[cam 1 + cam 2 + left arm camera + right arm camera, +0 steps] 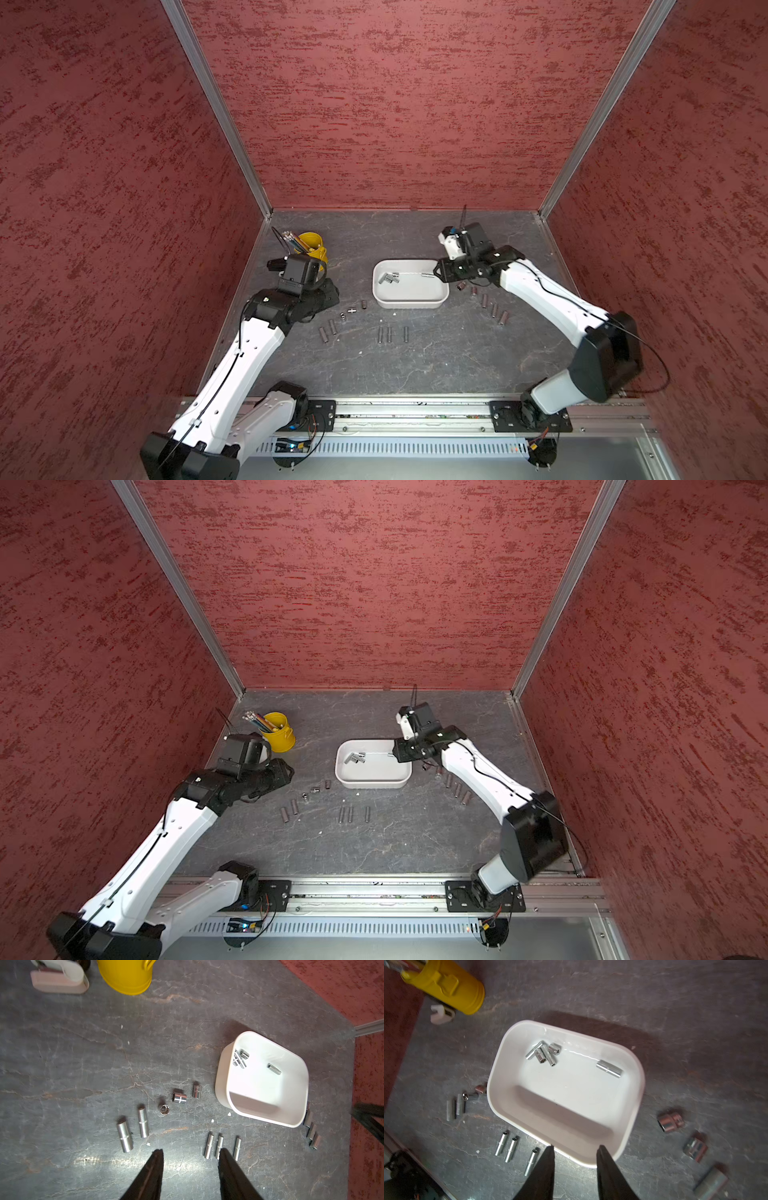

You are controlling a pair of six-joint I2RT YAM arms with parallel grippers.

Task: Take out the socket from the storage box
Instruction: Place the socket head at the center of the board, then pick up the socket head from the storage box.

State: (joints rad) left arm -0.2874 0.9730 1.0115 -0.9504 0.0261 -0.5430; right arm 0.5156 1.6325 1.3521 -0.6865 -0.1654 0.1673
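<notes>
Bearing the storage box point(409, 303), grey veined tabletop point(415, 365); red walls point(395, 104).

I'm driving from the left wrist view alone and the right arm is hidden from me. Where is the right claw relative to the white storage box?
Observer: The right claw hangs over the storage box at the end away from the yellow cup. Its jaws are apart and hold nothing.
Operator: The near wall blocks part of my view. How many sockets are inside?
Observer: Five. A cluster of four lies touching by one long wall, and a lone socket lies apart from them.
Operator: I see only the yellow cup's base. What's in it?
Observer: Coloured pencils stand in the yellow pencil cup, leaning out over its rim.
</notes>
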